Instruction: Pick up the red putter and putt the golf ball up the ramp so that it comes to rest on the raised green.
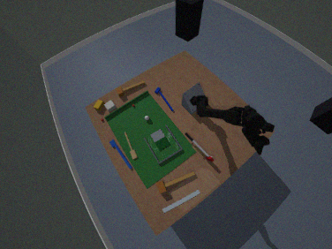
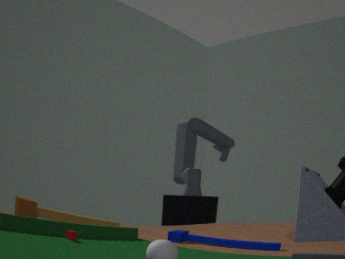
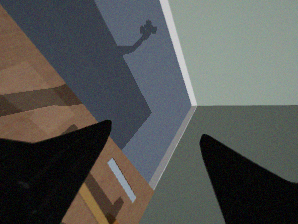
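Observation:
The red putter (image 1: 202,150), with a red head, pale shaft and black grip, lies on the wooden table right of the green mat. The white golf ball (image 1: 147,117) (image 2: 162,250) rests on the mat. A small grey ramp (image 1: 157,135) stands before the raised green (image 1: 167,151), which has low grey rails on its sides. My gripper (image 1: 267,140) (image 3: 156,131) is open and empty, raised beyond the table's right edge, away from the putter. The putter does not show in the wrist view.
Blue mallets (image 1: 166,100) (image 1: 122,155) lie on both sides of the mat. Orange-headed mallets (image 1: 162,187) (image 2: 27,207) lie near its ends. A small wooden mallet (image 1: 133,154) lies on the mat. A white bar (image 1: 181,201) (image 3: 122,180) lies near the table's front. Yellow (image 1: 99,105) and white (image 1: 109,105) blocks sit at the far corner.

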Available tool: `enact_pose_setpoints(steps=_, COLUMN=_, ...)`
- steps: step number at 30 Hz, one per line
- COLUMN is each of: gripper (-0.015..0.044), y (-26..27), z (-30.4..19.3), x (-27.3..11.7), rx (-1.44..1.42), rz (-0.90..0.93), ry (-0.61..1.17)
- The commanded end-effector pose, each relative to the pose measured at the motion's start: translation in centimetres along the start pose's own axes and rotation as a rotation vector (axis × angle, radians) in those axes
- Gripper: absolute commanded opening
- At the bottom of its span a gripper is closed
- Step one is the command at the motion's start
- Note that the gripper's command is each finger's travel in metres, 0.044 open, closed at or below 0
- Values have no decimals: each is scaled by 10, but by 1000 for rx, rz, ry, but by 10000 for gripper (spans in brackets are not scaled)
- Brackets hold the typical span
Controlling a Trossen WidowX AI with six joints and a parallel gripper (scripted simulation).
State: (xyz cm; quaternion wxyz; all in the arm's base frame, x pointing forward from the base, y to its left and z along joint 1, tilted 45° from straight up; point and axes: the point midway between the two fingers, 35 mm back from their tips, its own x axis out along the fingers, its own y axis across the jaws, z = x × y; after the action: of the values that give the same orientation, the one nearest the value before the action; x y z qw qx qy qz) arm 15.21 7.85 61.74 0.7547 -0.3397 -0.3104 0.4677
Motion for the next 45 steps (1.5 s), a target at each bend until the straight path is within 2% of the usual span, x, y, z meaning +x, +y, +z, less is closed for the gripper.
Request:
enact_pose_setpoints(steps=1, gripper=426, y=0, z=1, x=0, rx=-4, rz=-2, ry=0)
enact_pose_setpoints(steps=2, gripper=440, y=1, z=3, x=-1, rx=-15, rz=-7, ry=-1)
enact_pose_setpoints(steps=11, gripper=440, y=39, z=61, x=0, rx=-316, rz=-97, ry=38)
enact_pose_setpoints(steps=16, gripper=440, y=74, z=74, x=26, rx=-475, rz=-78, ry=103)
enact_pose_setpoints(steps=21, gripper=440, y=113, z=62, x=63, rx=-597, rz=4, ry=188)
enact_pose_setpoints(steps=28, gripper=440, y=170, z=-3, x=114, rx=-655, rz=227, ry=336)
enact_pose_setpoints(steps=34, gripper=440, y=208, z=-87, x=132, rx=-568, rz=434, ry=485)
enact_pose_setpoints(steps=39, gripper=440, y=233, z=-164, x=124, rx=-393, rz=589, ry=616)
enact_pose_setpoints(steps=45, gripper=440, y=260, z=-246, x=88, rx=-81, rz=716, ry=747)
